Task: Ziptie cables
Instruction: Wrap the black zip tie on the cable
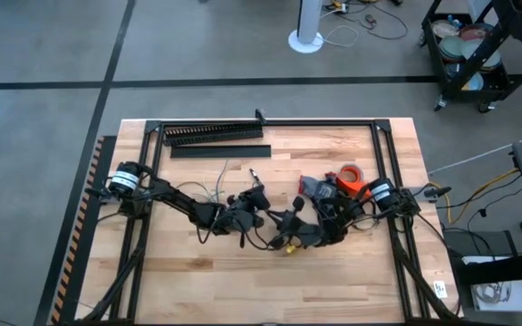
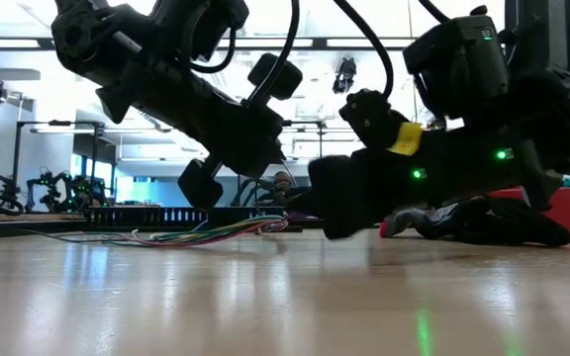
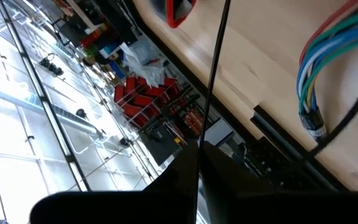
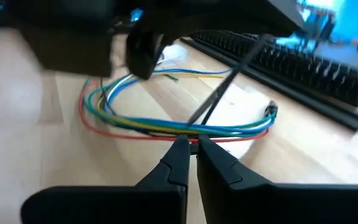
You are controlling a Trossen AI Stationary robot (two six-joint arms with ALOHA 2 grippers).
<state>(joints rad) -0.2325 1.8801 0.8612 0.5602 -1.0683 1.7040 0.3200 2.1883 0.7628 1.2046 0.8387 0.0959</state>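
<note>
Starting left: left tool [image 3: 197, 152] out over the desk [image 1: 198, 281], well in front of the duct [image 1: 214, 134], clamped shut on a ziptie [image 3: 215, 68], the thin dark strip running straight out from between the fingertips. Next along, the cables [image 4: 166, 127]: a loose loop of blue, green, yellow and red wires lying flat on the wood, between the duct and the two tools, nearer the duct's middle than either end. Then the right tool [image 4: 192, 144], just in front of that loop on the side away from the duct, tips pinched together right where the strip's near end arrives, so by the look of it gripping the same ziptie from the other end. Strip crossing above the loop at a slant, not yet wrapped round it, no closed ring anywhere to be seen. Judged as the threading step, early in the job. To do it well: hold the head end steady in one tool, slide the tail low under the gathered wires rather than across the top, take in every strand and leave none stray. Go gently, since wires this thin and limp will skate across the wood under any nudge. Watch the two wrists, crowded very close together. Far right, beyond the duct's right end, an orange roll [image 1: 352, 174], out of play.
</note>
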